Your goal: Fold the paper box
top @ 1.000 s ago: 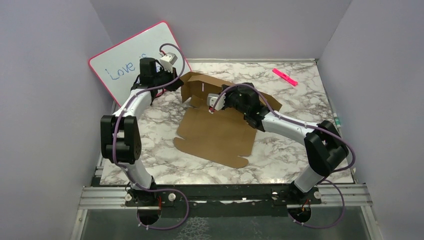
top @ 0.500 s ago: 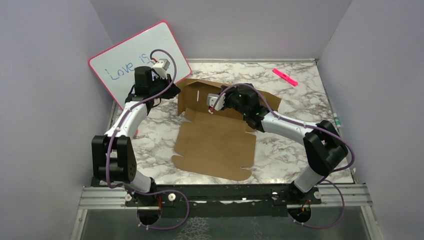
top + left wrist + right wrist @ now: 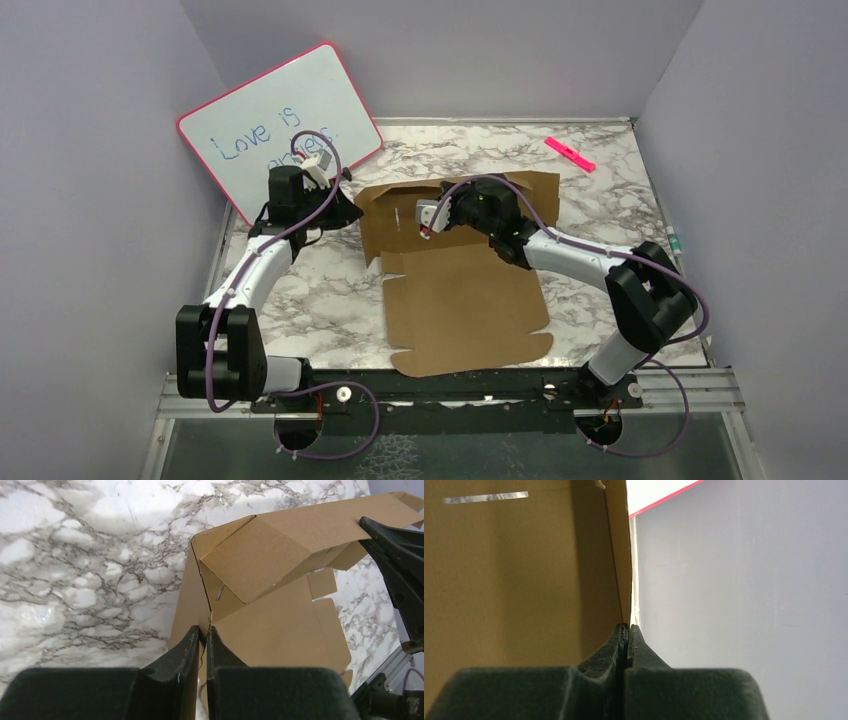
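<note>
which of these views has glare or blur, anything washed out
Top external: even light, sharp throughout. Left wrist: white marble-patterned table blown out at the top; plain brown cardboard paper box sharp. Right wrist: close cardboard dim and soft; pink-framed whiteboard overexposed.

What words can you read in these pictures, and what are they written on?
"Love is": handwritten in blue on the pink-framed whiteboard.
A second handwritten line under it: partly hidden and too blurred to read.
The paper box: plain brown, no writing on it.
The pink marker: too small to show any label.
</note>
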